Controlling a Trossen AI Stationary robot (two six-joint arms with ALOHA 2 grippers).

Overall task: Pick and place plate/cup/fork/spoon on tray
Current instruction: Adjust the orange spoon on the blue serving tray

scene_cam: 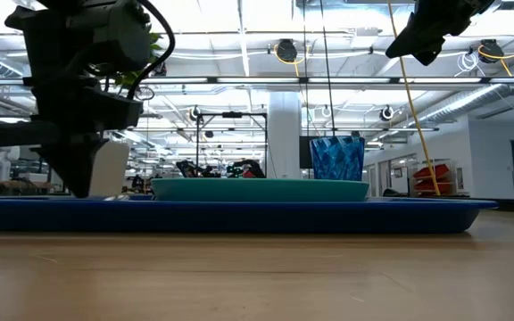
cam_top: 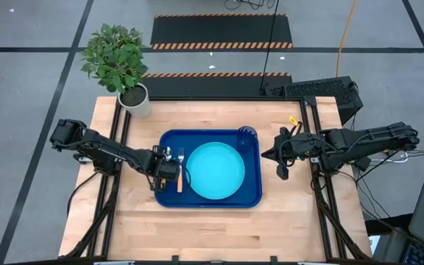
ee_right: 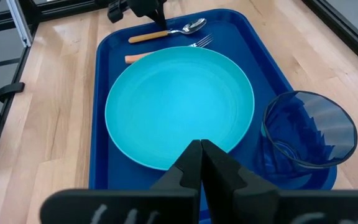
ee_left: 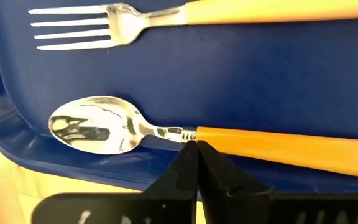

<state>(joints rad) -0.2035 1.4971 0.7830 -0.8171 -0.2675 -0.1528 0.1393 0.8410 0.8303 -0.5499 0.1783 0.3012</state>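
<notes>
The dark blue tray (cam_top: 208, 202) lies mid-table and bears the turquoise plate (cam_top: 213, 171). The blue cup (cam_top: 246, 136) stands in its far right corner. On its left strip the fork (ee_left: 135, 22) and the spoon (ee_left: 104, 127) lie flat, side by side, orange handles toward the near edge. My left gripper (ee_left: 194, 149) is shut and points down at the spoon's handle beside its neck. My right gripper (ee_right: 201, 146) is shut and hangs in the air off the tray's right side, holding nothing. My left gripper's shut fingertips (ee_left: 188, 155) come from above to the spoon's handle where it meets the silver neck (ee_left: 207, 132), on the side toward the tray's left rim. Whether they touch it I cannot tell. The spoon lies flat on the tray floor.
A potted plant in a white pot (cam_top: 136, 99) stands at the table's far left corner. A black box (cam_top: 315, 92) sits beyond the far right corner. Bare wood (cam_top: 212, 232) lies between the tray and the near edge.
</notes>
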